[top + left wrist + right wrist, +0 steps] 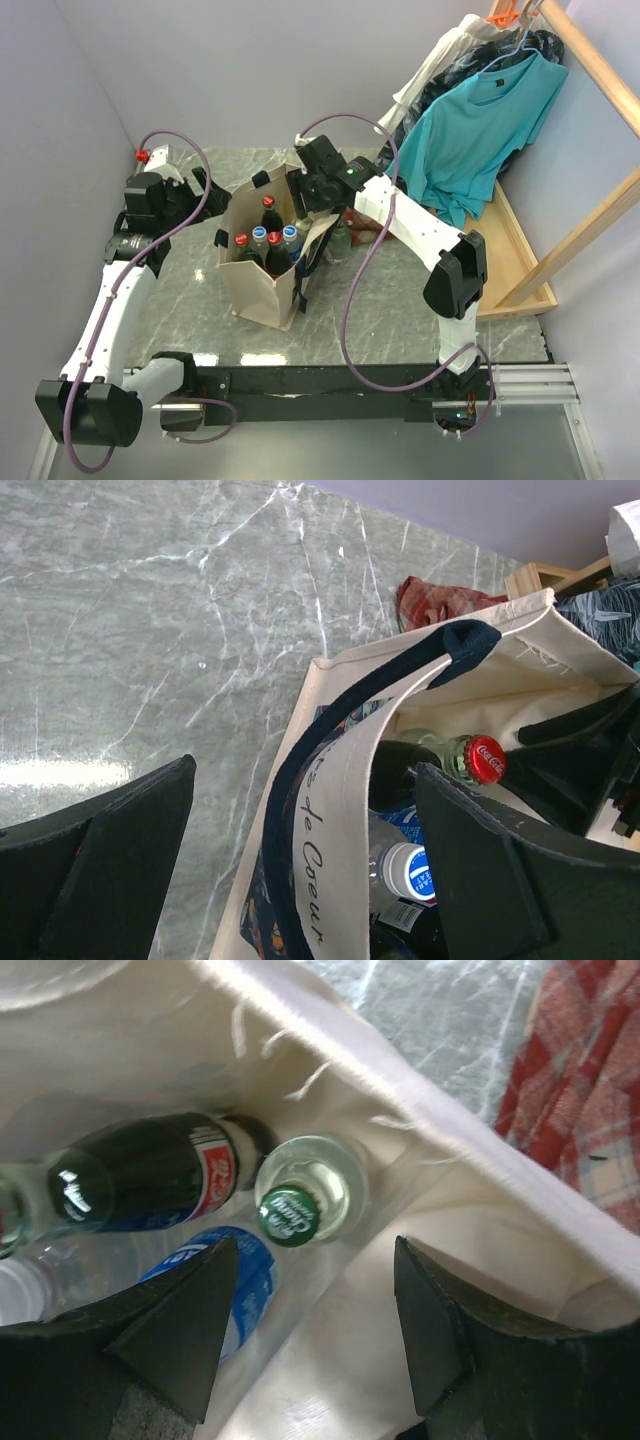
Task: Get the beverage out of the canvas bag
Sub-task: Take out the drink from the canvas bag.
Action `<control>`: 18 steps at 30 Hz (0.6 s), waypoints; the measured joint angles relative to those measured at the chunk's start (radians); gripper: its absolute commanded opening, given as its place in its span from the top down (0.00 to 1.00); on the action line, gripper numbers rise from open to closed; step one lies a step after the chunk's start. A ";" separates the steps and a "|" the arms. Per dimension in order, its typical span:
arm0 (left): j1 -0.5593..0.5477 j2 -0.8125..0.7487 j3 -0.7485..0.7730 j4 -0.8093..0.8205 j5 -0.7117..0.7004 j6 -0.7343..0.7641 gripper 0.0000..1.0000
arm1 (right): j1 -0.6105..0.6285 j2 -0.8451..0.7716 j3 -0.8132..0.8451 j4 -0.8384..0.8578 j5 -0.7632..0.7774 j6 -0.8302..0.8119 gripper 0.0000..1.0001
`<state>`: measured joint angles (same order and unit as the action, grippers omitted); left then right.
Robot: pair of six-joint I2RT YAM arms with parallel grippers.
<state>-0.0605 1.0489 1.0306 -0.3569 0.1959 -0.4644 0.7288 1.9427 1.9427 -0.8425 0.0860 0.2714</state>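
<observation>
The canvas bag [262, 275] is standing mid-table, its bottles upright inside. The left gripper [305, 772] is hovering left of the bag, jaws spread. The right gripper [316, 1250] is hanging released over the green-capped bottle [290, 1215] — it should be dropping straight onto the neck, since the cola bottle [150, 1175] is crowding alongside.

your left arm [108, 305] rises from its base at the near-left corner and folds at the top, so the left gripper [300, 865] points inward toward the middle with its jaws spread wide. your right arm [410, 225] climbs from its base to a raised elbow, then reaches forward and leftward, the wrist pitched steeply down. the right gripper [315, 1310] faces downward, its two dark fingers [175, 1335] held well apart.
</observation>
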 measured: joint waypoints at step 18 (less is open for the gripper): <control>0.000 0.003 0.000 0.000 -0.008 0.000 0.04 | 0.037 0.043 0.074 -0.071 -0.033 -0.024 0.33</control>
<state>-0.0605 1.0519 1.0306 -0.3565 0.1883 -0.4641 0.7662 1.9854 2.0163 -0.9138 0.0532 0.2478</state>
